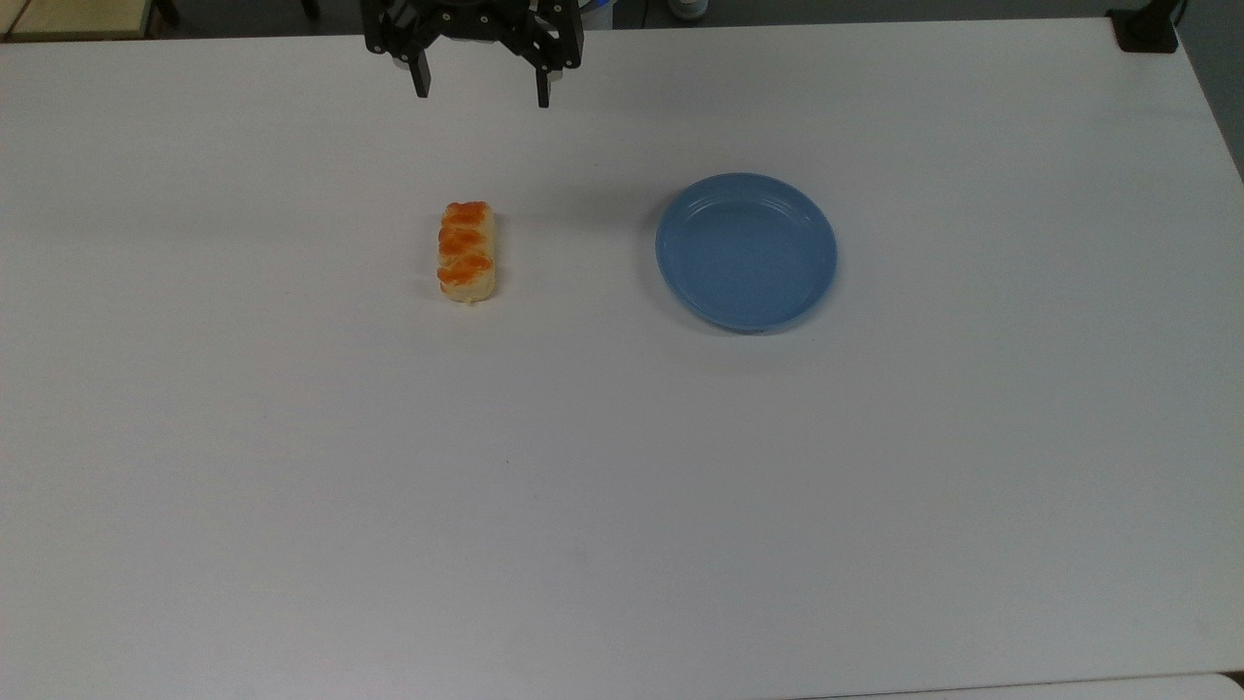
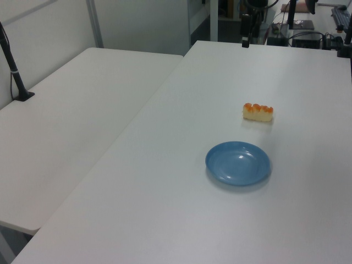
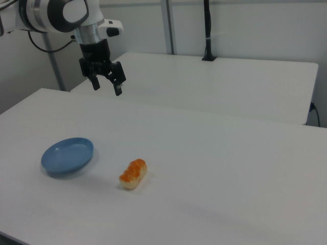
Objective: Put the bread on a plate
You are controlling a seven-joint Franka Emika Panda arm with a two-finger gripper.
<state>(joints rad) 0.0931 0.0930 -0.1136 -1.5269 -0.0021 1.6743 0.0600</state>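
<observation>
Top view: the gripper hangs at the far table edge, fingers spread wide, holding nothing. The bread lies flat on the white table, long axis running away from the camera, well apart from the blue plate on the top view's right. Risk: if the fingers close along the long axis, they may not span the loaf.

Left view: the bread sits beyond the plate; the gripper is high, near the far edge. Risk: too deep a descent presses the fingertips into the table.

Right view: the gripper hangs open and empty, well above the plate and the bread. Risk: the glossy bumps could slip under a shallow pinch, dropping the loaf short of the rim.
</observation>
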